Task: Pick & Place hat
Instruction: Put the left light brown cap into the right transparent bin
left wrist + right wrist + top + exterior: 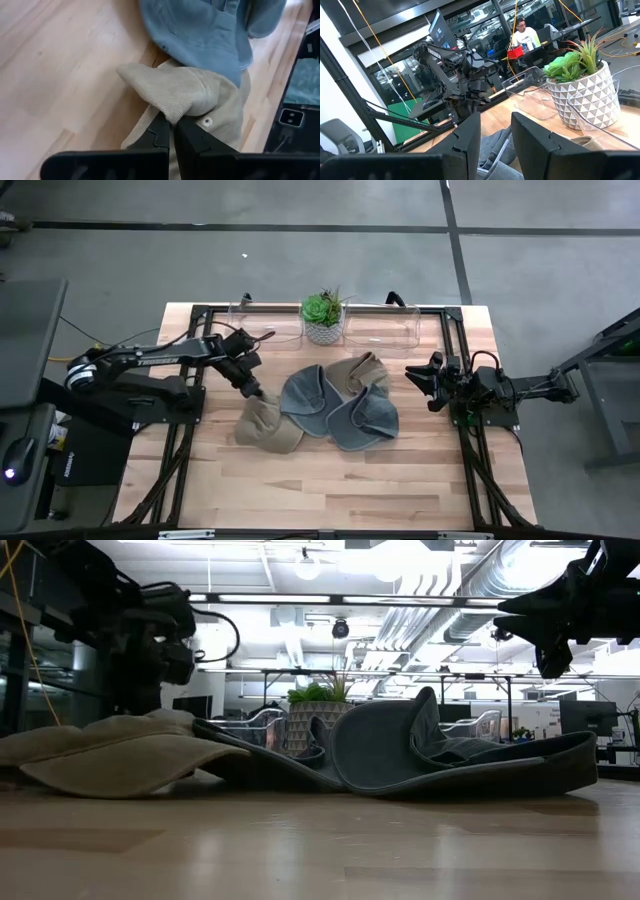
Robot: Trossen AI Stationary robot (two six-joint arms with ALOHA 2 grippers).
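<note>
Several soft hats lie in an overlapping heap mid-table. A tan hat (266, 426) lies at the heap's left, with my left gripper (254, 391) shut on its far edge. In the left wrist view this tan hat (200, 95) lies partly under a blue-grey hat (200, 30). Two blue-grey hats (305, 400) (363, 421) and another tan hat (360, 370) lie to the right. My right gripper (424, 381) hovers open, right of the heap and above the table; it touches nothing. My left gripper pinches a raised fold on the tan hat's edge (173, 114) between its two fingers (159, 134), coming down at a slant from the table's left and far side. The rest of the hat lies on the table, partly under the blue-grey hat.
A potted succulent (323, 318) in a white pot stands at the far edge between two clear plastic bins (268, 326) (385, 326). Bare wood lies near the heap's near side (320, 485). A black frame runs around the tabletop. A person sits in the room beyond (526, 34).
</note>
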